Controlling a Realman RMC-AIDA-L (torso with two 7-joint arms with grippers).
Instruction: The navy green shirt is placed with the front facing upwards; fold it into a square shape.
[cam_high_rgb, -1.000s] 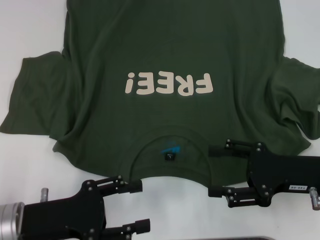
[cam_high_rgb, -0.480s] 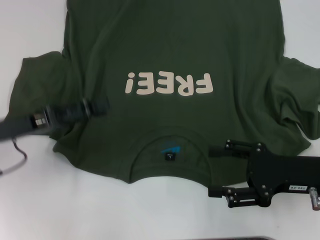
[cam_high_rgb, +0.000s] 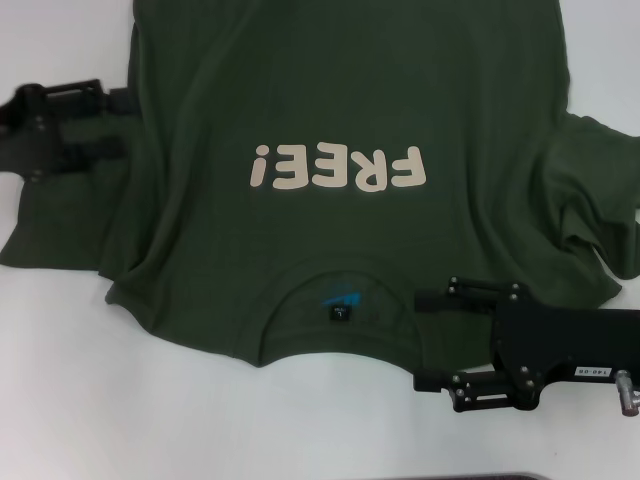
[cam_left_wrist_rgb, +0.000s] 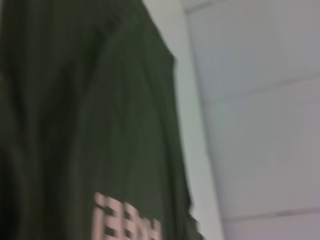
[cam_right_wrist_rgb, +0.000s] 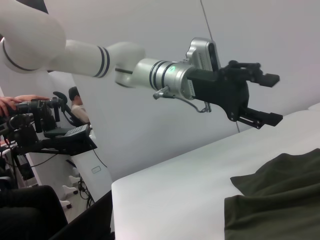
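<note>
The navy green shirt (cam_high_rgb: 340, 110) lies spread front-up on the white table, its cream "FREE!" lettering (cam_high_rgb: 338, 168) upside down to me and the collar with its black tag (cam_high_rgb: 341, 313) towards me. My left gripper (cam_high_rgb: 120, 124) hovers open at the shirt's left sleeve (cam_high_rgb: 60, 210). The right wrist view shows that left gripper (cam_right_wrist_rgb: 274, 99) open in the air above the table, with the shirt (cam_right_wrist_rgb: 280, 200) below it. My right gripper (cam_high_rgb: 420, 340) stands open at the collar's right side, over the shoulder edge. The left wrist view shows the shirt (cam_left_wrist_rgb: 90, 110), part of the lettering (cam_left_wrist_rgb: 125, 224) and bare white table.
White table (cam_high_rgb: 120, 400) shows bare in front of the collar and at both sides of the shirt. The right sleeve (cam_high_rgb: 600, 200) lies bunched in folds. Beyond the table's left edge in the right wrist view sit a person and dark equipment (cam_right_wrist_rgb: 45, 130).
My left arm has swung from the table's front left, across the shirt's left side, up to the left sleeve. The right gripper has barely shifted.
</note>
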